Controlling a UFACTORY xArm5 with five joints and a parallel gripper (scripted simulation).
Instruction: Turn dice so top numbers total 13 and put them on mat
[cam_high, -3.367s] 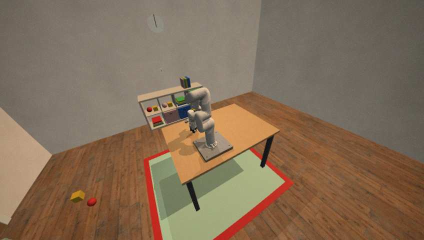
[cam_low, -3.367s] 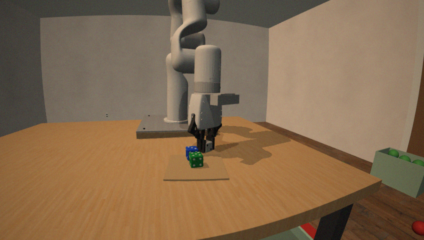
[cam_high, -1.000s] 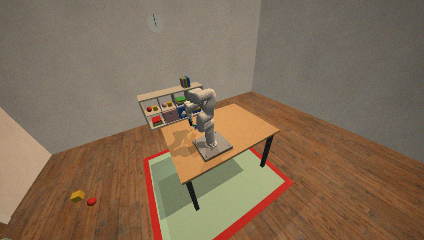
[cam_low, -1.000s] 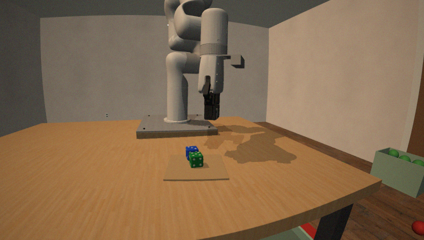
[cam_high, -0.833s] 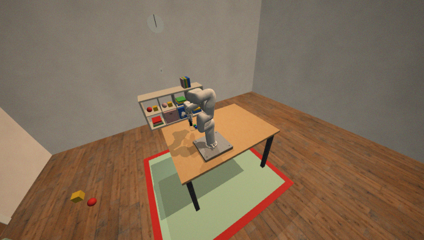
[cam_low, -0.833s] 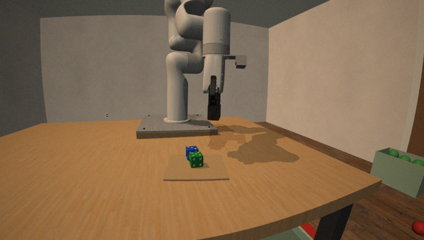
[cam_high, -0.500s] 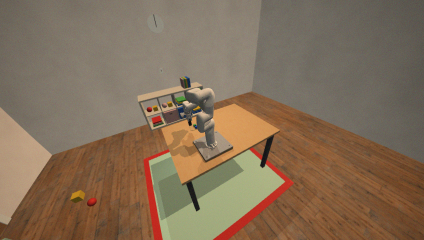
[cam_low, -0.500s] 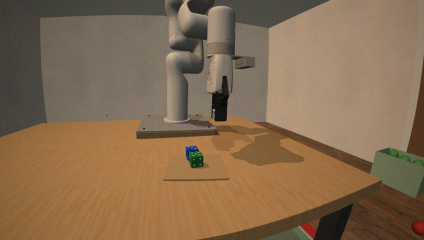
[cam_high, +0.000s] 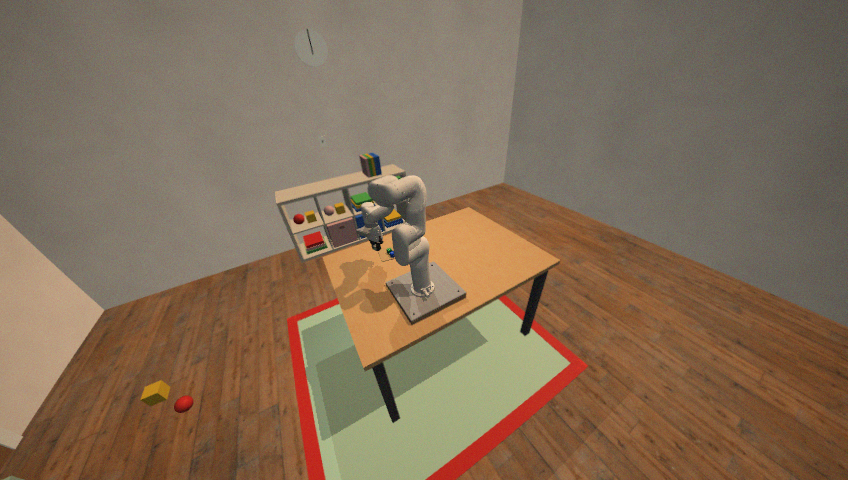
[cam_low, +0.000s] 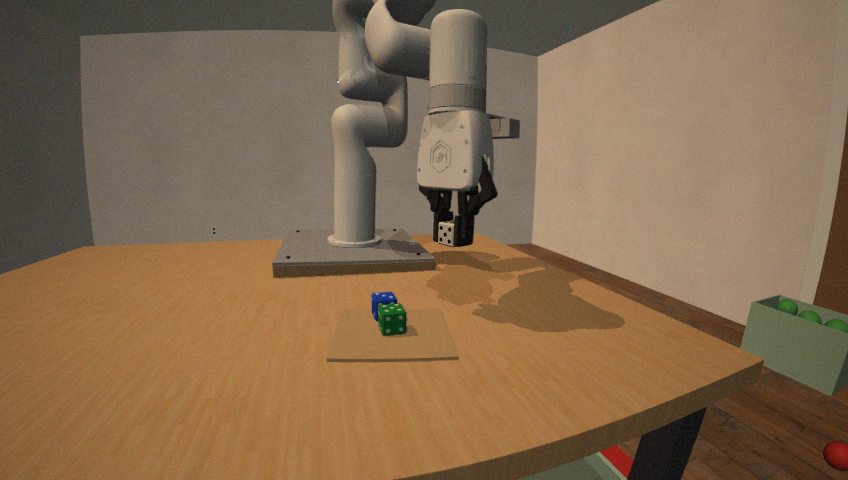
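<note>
My gripper [cam_low: 454, 231] is shut on a white die [cam_low: 446, 233] and holds it high above the table, to the right of and above the mat. The die's face toward the exterior camera shows five black pips. A green die [cam_low: 392, 318] sits flat on the tan mat [cam_low: 392, 337], five pips on top. A blue die [cam_low: 382, 302] sits right behind it at the mat's far edge, touching or nearly touching the green one; its top shows white pips I cannot count. In the top view the gripper [cam_high: 375, 243] hangs beside the small dice [cam_high: 390, 253].
The arm's grey base plate [cam_low: 351, 252] stands behind the mat. A green bin with green balls [cam_low: 797, 339] stands off the table at the right. A shelf with toys [cam_high: 339, 214] stands beyond the table's far end.
</note>
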